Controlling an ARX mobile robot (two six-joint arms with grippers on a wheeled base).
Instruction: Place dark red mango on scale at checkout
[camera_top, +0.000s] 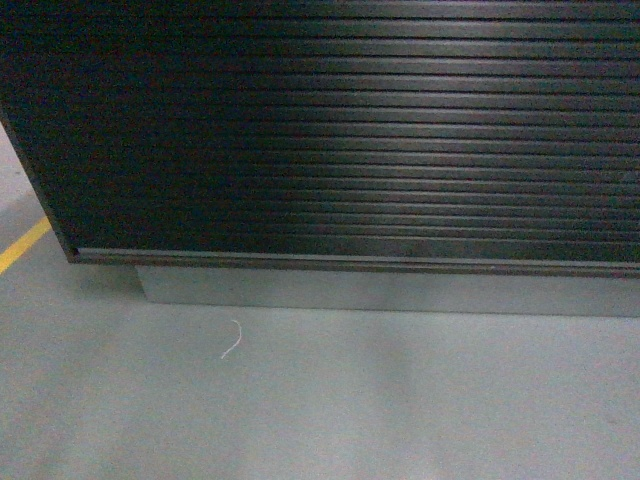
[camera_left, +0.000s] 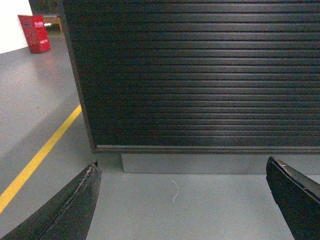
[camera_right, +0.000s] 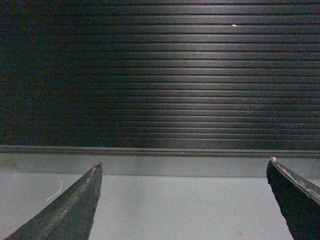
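Checkout (camera_top: 330, 130) slatted front fills my views; base parked close, cameras too low for countertop. Mango, scale not visible anywhere. Left gripper (camera_left: 185, 200) and right gripper (camera_right: 185, 200) spread wide, empty, held low near grey floor (camera_top: 300, 400). Pickup not begun, I judge.

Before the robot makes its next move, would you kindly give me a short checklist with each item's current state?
1. Checkout in view: ok, only its ribbed front shows.
2. Dark red mango located: not ok, in no view.
3. Scale located: not ok, countertop out of frame.
4. Left pincer open and empty: ok.
5. Right pincer open and empty: ok.
6. Floor ahead passable: ok, only a small white thread lies there.
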